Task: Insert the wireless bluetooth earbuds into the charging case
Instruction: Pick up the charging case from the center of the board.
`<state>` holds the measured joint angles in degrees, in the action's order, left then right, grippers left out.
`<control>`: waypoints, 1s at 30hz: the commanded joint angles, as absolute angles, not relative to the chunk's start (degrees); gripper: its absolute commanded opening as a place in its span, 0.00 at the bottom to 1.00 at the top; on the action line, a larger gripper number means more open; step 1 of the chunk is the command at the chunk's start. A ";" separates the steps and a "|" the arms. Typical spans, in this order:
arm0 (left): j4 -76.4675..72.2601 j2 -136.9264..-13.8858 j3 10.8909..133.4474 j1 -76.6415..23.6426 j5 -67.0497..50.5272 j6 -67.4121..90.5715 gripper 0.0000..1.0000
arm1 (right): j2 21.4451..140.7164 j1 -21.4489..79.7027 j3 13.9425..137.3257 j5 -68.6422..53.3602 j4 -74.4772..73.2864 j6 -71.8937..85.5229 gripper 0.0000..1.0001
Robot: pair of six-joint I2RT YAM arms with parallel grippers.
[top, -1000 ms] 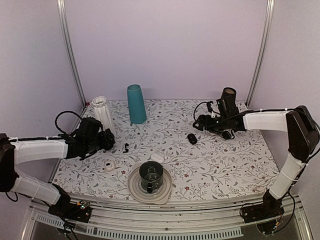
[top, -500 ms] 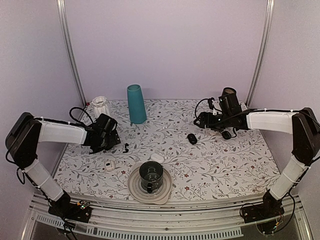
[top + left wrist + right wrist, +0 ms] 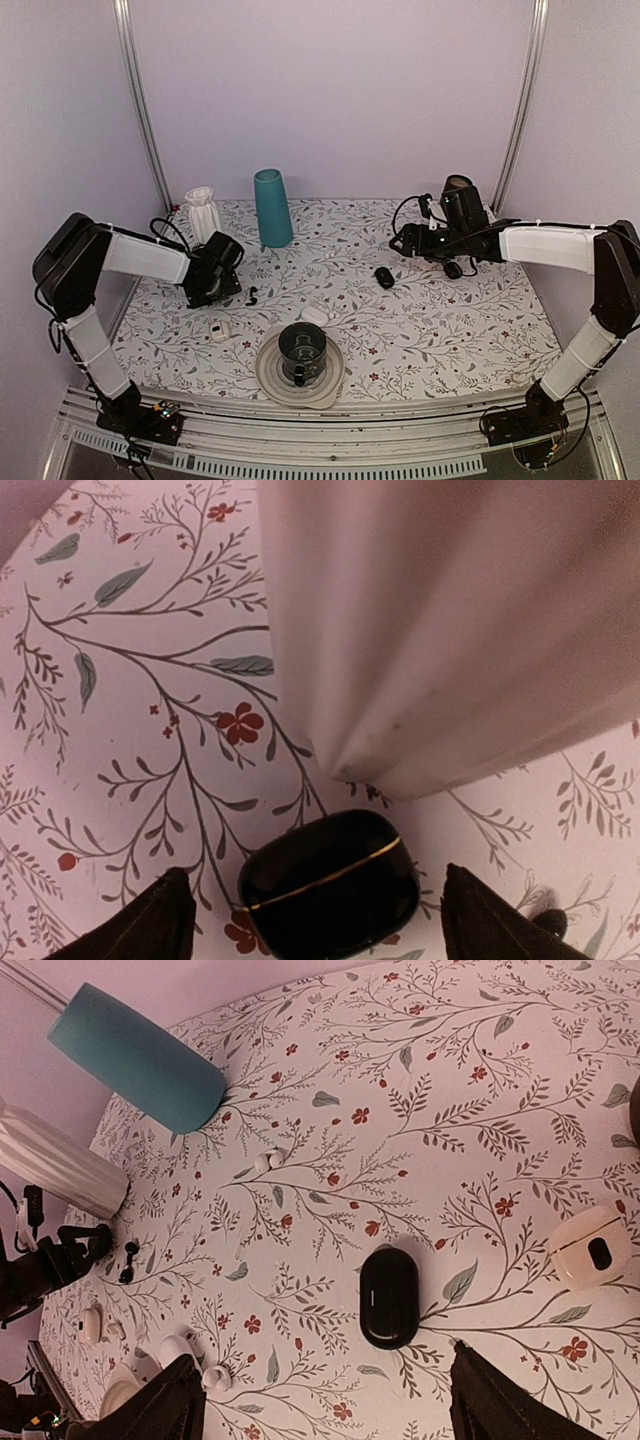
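Floral tabletop [image 3: 450, 320], lilac walls. Left arm has folded its elbow up and swung in from the left edge. Its left fingers [image 3: 165, 925] now hang low beside the white ribbed vase [image 3: 203, 212] near the far-left corner. They are apart, straddling a closed black case [image 3: 328, 885] with a gold seam, not touching it. Right fingers [image 3: 175, 1400] also apart, empty, barely shifted, above a black oval pod [image 3: 384, 277] mid-tabletop. Two hook-shaped black earbuds lie loose on the tabletop just right of the left wrist, toward the left edge. My read: left arm is set up to grab the case. Lid shut, nothing inserted yet.
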<state>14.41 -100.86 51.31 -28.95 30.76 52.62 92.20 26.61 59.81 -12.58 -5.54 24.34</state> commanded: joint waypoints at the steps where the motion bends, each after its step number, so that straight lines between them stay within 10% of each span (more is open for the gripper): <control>1: 13.92 -102.53 52.37 -27.77 30.89 52.34 0.84 | 90.48 26.90 58.91 -13.31 -4.73 23.64 0.85; 30: 6.24 -104.38 51.35 -28.37 29.46 47.17 0.61 | 89.74 27.00 57.75 -13.80 -3.91 23.82 0.85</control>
<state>8.45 -104.25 51.68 -28.23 29.91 48.84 91.53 26.63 58.76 -13.65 -5.48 24.34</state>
